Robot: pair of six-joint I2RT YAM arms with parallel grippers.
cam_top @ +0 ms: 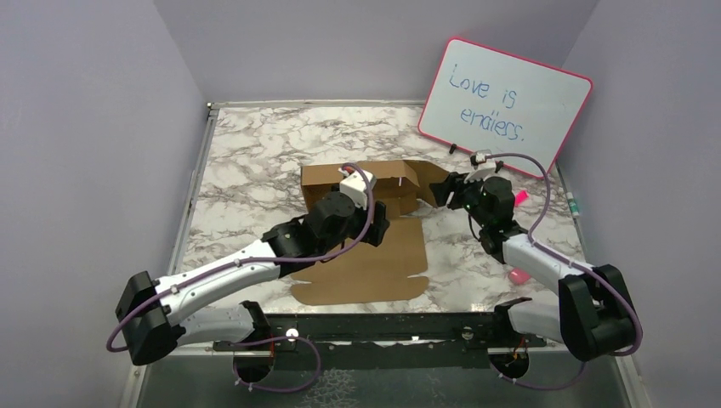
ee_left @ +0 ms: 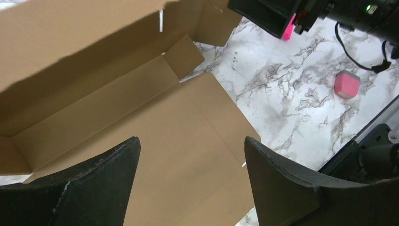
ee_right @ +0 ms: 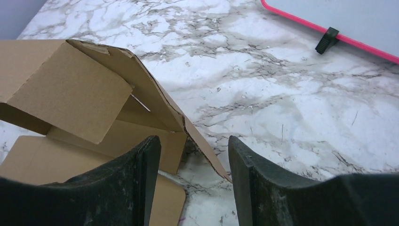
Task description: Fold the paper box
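The paper box [cam_top: 374,263] is plain brown cardboard in the middle of the table, partly folded: its back wall stands up and a wide flat panel lies toward me. My left gripper [cam_top: 378,225] hovers open and empty over the flat panel; in the left wrist view [ee_left: 192,141] the box [ee_left: 179,117] fills the space under it. My right gripper [cam_top: 442,191] is open at the box's right end. In the right wrist view [ee_right: 194,141] the slanted edge of the raised side flap [ee_right: 155,101] runs between the fingers, not pinched.
A pink-framed whiteboard [cam_top: 506,106] leans at the back right. A pink block [cam_top: 519,276] lies by the right arm and also shows in the left wrist view [ee_left: 347,84]. A small pink object [cam_top: 520,197] lies behind the right wrist. Walls close in on both sides.
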